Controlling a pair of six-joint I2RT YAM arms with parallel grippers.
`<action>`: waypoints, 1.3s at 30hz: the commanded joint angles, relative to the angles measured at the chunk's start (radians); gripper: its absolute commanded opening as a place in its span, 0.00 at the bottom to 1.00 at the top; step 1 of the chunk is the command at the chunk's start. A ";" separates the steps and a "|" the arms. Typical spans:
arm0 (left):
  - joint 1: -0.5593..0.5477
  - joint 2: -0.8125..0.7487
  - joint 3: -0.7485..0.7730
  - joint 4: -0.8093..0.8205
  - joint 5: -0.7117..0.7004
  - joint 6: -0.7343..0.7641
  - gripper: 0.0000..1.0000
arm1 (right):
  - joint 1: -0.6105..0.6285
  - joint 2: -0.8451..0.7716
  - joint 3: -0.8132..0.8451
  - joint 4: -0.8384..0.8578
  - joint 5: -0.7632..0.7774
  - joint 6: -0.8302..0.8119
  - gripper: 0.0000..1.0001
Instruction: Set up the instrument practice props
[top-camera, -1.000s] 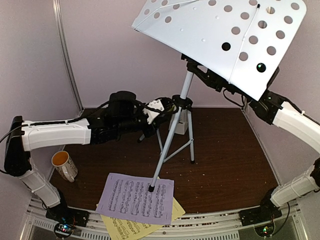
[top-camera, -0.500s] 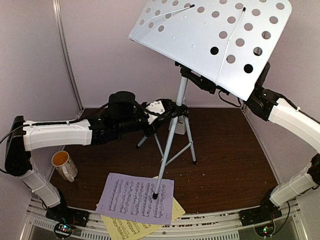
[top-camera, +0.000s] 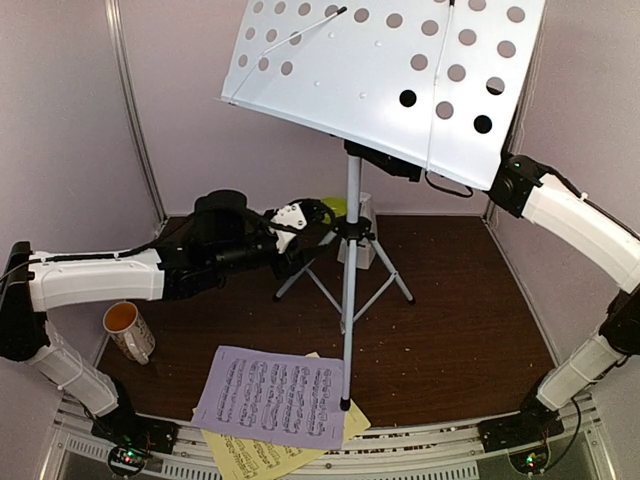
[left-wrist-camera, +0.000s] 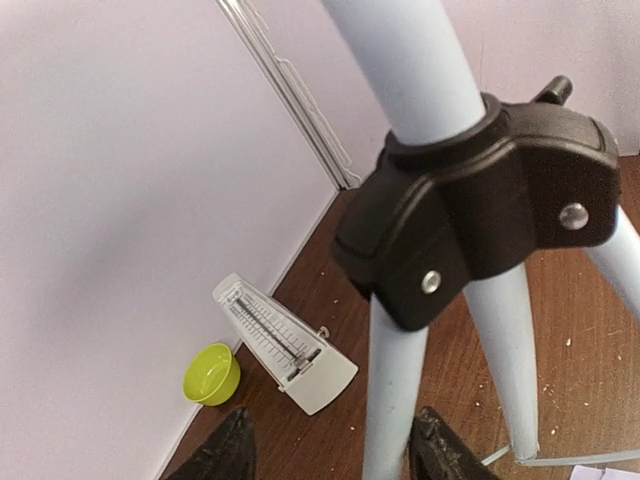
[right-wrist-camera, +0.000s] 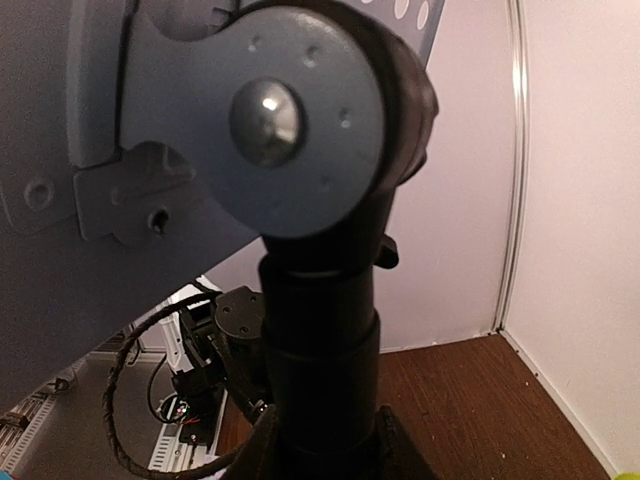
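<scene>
- Your pale perforated-metal music stand on a silver tripod (top-camera: 351, 250) stands upright on the desk (top-camera: 470, 320). Its tray runs off the top of the overhead view, and one tripod foot rests at the right edge of the lavender sheet-music page (top-camera: 262, 392).
- The yellow sheet-music page (top-camera: 245, 455) lies under the lavender one, so you see only its near corners.
- Your left gripper (left-wrist-camera: 335, 452) has its jaws open, straddling a tripod leg below the black hub. Only their tips show, one close against the leg and the other apart.
- Your right gripper (right-wrist-camera: 328, 452) has its jaws closed on the stand's black neck under the tilt joint. They are dark and cut off at the frame's bottom, and overhead the tray hides them.
- The small white pyramid metronome (left-wrist-camera: 290, 345) sits by the back wall, just beside the small green bowl (left-wrist-camera: 211, 373). Overhead, the pole half-covers it.
</scene>
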 joint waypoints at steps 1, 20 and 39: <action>0.013 -0.024 -0.013 0.048 -0.007 -0.033 0.54 | -0.032 0.012 0.146 0.356 -0.130 0.087 0.00; 0.015 -0.037 -0.076 0.086 -0.043 -0.072 0.55 | -0.195 0.192 0.396 0.226 -0.373 0.188 0.00; 0.026 -0.015 -0.097 0.093 -0.067 -0.083 0.58 | -0.326 0.359 0.346 0.684 -0.484 0.551 0.00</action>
